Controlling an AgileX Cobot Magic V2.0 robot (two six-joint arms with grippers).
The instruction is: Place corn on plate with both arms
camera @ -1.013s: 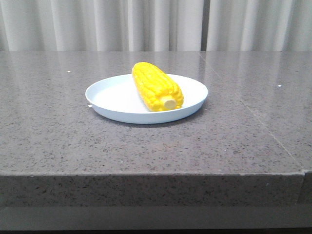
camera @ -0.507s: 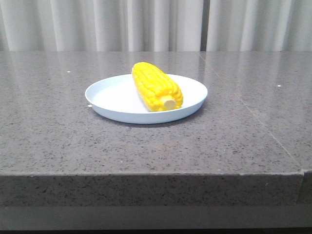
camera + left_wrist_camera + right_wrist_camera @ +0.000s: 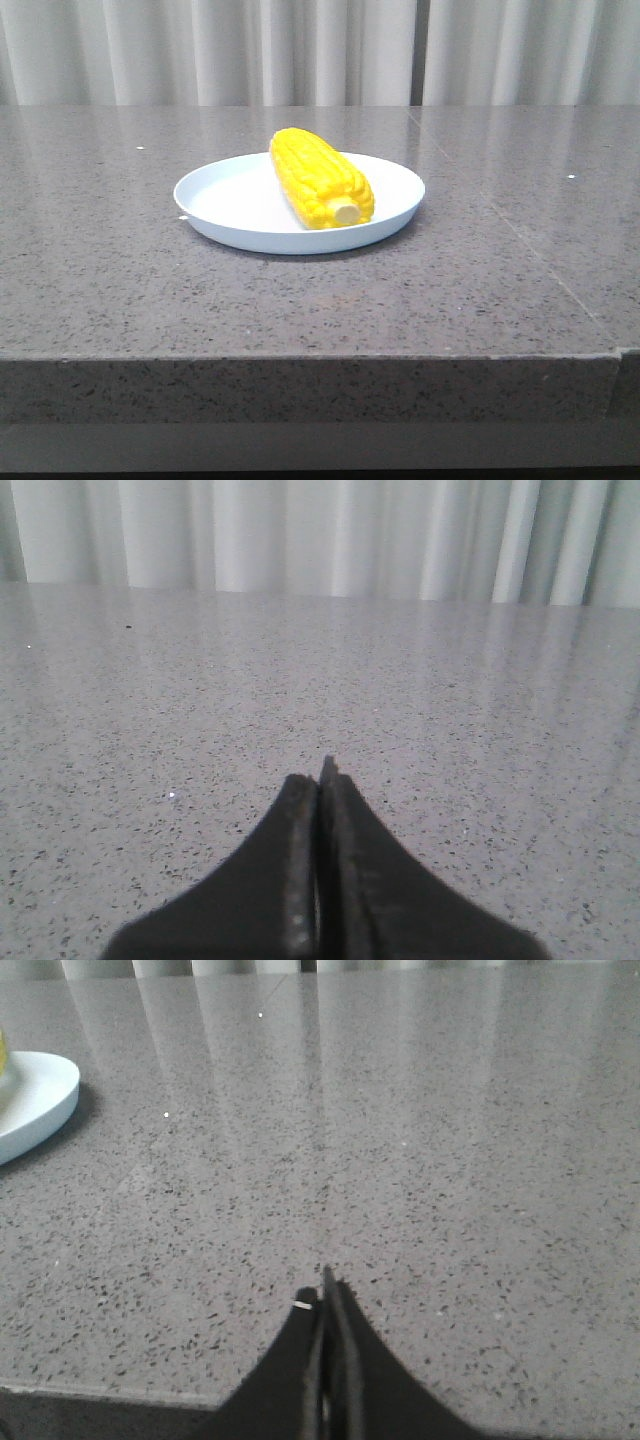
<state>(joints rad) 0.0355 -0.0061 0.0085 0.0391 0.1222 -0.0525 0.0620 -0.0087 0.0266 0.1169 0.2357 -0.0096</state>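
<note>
The yellow corn (image 3: 320, 178) lies on the pale blue-white plate (image 3: 225, 205) in the middle of the grey stone table, its pale stub end toward the front. Neither arm shows in the front view. In the left wrist view my left gripper (image 3: 320, 780) is shut and empty over bare tabletop, with no corn or plate in sight. In the right wrist view my right gripper (image 3: 325, 1295) is shut and empty near the table's front edge. The plate's rim (image 3: 35, 1100) shows at that view's left border, well apart from the fingers.
The grey speckled stone table (image 3: 480, 280) has its front edge low in the front view. White curtains (image 3: 320, 50) hang behind it. A seam in the tabletop (image 3: 520, 240) runs to the right of the plate.
</note>
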